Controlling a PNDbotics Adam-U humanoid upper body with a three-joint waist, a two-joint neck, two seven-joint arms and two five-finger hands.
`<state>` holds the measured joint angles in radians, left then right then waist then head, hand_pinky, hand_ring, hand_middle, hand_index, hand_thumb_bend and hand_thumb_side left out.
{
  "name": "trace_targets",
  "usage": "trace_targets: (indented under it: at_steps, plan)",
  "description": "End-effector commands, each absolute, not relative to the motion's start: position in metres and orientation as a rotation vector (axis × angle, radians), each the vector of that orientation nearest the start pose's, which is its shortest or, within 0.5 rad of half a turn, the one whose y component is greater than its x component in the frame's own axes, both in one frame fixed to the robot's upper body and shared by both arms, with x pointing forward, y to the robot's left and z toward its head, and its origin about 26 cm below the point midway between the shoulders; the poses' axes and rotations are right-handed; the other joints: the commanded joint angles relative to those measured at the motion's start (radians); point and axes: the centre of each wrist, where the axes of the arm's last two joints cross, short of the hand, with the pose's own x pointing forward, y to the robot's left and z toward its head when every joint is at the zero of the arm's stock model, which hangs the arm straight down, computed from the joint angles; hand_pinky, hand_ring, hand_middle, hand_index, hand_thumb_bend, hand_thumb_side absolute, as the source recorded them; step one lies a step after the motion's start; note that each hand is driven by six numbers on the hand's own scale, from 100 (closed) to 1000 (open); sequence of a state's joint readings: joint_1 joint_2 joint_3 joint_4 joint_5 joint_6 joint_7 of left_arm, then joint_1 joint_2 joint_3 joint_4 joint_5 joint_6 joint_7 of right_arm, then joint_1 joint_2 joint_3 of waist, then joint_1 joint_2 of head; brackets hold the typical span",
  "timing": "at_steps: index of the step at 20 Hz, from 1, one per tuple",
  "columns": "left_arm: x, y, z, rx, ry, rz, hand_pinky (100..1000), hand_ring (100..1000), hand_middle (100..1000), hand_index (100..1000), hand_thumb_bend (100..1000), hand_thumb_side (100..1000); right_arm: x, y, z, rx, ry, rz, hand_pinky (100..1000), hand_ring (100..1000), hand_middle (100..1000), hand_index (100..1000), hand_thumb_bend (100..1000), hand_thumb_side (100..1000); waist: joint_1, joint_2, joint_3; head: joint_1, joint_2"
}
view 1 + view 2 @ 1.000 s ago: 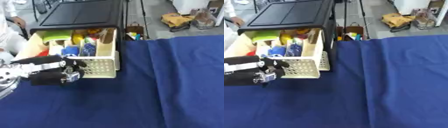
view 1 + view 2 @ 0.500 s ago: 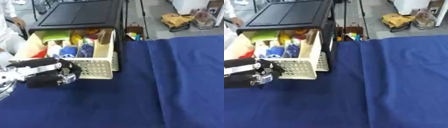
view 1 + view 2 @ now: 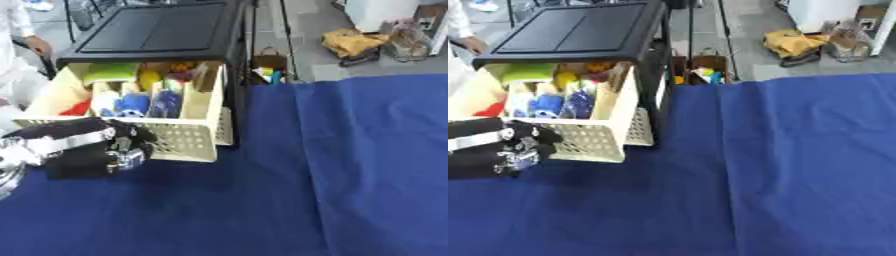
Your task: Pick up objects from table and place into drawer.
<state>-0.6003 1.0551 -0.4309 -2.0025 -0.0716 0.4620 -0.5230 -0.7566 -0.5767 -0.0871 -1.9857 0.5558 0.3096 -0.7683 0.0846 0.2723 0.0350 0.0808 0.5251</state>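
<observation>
A cream lattice drawer (image 3: 187,143) stands pulled out of a black cabinet (image 3: 157,30) at the table's far left. It holds several things: a green piece (image 3: 109,72), blue items (image 3: 131,102), a yellow one (image 3: 150,79) and something red (image 3: 79,107). My left hand (image 3: 105,150) is black and silver, its fingers curled, and it sits against the drawer's front wall with its fingers near the middle. I see nothing held in it. The right hand shows in neither view.
A blue cloth (image 3: 315,175) covers the table, with a fold line running down its middle. Beyond the far edge, bags (image 3: 350,42) and a small box (image 3: 267,70) lie on the floor. A person in white (image 3: 17,30) stands at the far left.
My left hand has slid left and a little toward me together with the drawer, its fingers staying curled. The drawer's contents look the same.
</observation>
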Motion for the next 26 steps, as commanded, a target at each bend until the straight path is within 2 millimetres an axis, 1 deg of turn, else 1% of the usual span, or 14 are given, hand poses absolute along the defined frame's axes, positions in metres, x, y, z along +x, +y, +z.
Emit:
trace_targets:
  at_steps: [1, 8, 13, 19, 26]
  plan:
    - [0.296, 0.259, 0.29, 0.526, -1.362, -1.505, 146, 484, 784, 950, 100, 1000, 0.291, -0.269, 0.374, 1.604, 2.757, 0.563, 826, 844, 609, 739, 100, 1000, -0.003, -0.013, 0.001, 0.003, -0.012]
    - [0.296, 0.25, 0.296, 0.507, -1.413, -1.51, 143, 485, 787, 949, 100, 1000, 0.291, -0.269, 0.374, 1.605, 2.756, 0.569, 827, 845, 609, 740, 100, 1000, -0.001, -0.011, -0.005, 0.005, -0.013]
    - [0.297, 0.248, 0.298, 0.504, -1.43, -1.511, 141, 484, 789, 947, 100, 1000, 0.291, -0.27, 0.374, 1.605, 2.754, 0.572, 827, 845, 608, 740, 100, 1000, 0.0, -0.011, -0.008, 0.006, -0.015]
    - [0.297, 0.249, 0.297, 0.523, -1.426, -1.503, 140, 484, 791, 932, 100, 1000, 0.291, -0.269, 0.374, 1.605, 2.754, 0.571, 827, 845, 607, 740, 100, 1000, 0.001, -0.006, -0.012, 0.007, -0.019]
    - [0.296, 0.257, 0.294, 0.565, -1.407, -1.478, 140, 484, 793, 914, 100, 1000, 0.291, -0.27, 0.375, 1.607, 2.753, 0.575, 828, 846, 605, 739, 100, 1000, 0.001, 0.001, -0.011, 0.004, -0.026]
